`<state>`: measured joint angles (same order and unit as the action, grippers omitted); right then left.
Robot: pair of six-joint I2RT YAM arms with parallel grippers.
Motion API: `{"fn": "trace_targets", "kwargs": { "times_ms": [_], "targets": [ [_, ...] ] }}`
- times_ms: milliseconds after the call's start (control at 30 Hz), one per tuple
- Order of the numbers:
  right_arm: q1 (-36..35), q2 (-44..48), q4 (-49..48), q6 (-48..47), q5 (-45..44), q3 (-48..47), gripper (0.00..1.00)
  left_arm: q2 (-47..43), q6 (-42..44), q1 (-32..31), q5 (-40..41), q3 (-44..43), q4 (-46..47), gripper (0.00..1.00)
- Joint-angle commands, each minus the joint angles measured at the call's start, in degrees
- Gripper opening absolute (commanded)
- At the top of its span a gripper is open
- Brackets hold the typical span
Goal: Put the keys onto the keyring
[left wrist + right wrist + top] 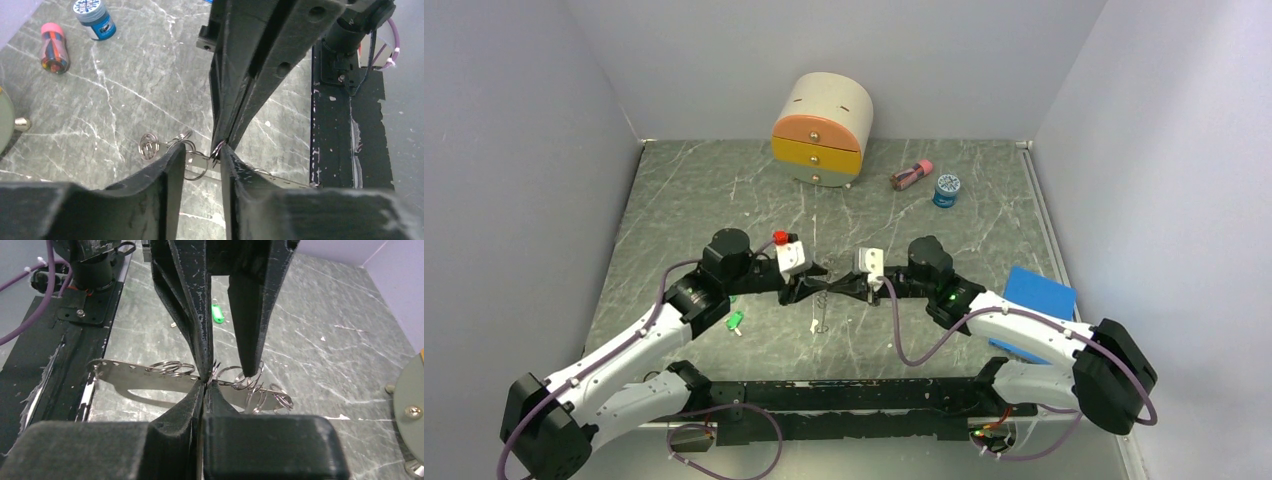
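My two grippers meet tip to tip above the middle of the table. The right gripper (204, 382) is shut, pinching a thin silvery ring of the keyring (231, 375) at its tips. That keyring (194, 162) is a cluster of small rings on a flat silvery strip, hanging below the grippers (821, 312). The left gripper (202, 150) stands open, one finger on each side of the rings; it is also seen from the front (227, 371). One of the keys (735, 322), with a green head, lies on the table by the left arm (215, 313).
A round drawer box (821, 130) stands at the back. A pink tube (912, 174) and a blue jar (946, 190) lie to its right. A blue block (1036, 295) sits beside the right arm. The black base rail (854, 395) runs along the near edge.
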<state>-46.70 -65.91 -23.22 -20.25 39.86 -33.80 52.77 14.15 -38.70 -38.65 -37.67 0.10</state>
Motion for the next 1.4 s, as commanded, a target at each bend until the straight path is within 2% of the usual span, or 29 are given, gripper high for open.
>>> {"fn": "trace_targets", "kwargs": {
  "times_ms": [0,100,467,667,867,1000,1367],
  "targets": [
    [-0.3,2.3,-5.7,1.7,-2.3,1.0,0.0,1.1,-11.2,-0.1,1.3,-1.4,6.1,0.48],
    [-0.2,3.7,-8.5,3.7,-3.1,3.5,0.0,2.4,-15.0,0.0,-2.4,-1.8,9.1,0.53],
    [1.5,6.0,-18.1,11.2,-2.3,7.6,0.0,0.8,-29.3,4.8,-10.6,6.1,33.6,0.56],
    [2.0,6.3,-18.0,10.6,2.3,7.1,0.0,-4.4,-28.8,8.2,-11.7,10.9,34.9,0.54],
    [2.8,6.7,-19.8,11.2,5.4,7.1,0.0,-5.9,-28.7,8.3,-13.2,17.5,44.5,0.51],
    [2.9,6.5,-19.0,11.2,6.4,5.6,0.0,-6.2,-25.5,8.3,-14.2,17.0,41.5,0.48],
    [2.9,4.2,-20.2,12.2,7.8,4.1,0.0,1.1,-28.6,7.6,-16.2,16.0,50.7,0.34]
  ]
}}
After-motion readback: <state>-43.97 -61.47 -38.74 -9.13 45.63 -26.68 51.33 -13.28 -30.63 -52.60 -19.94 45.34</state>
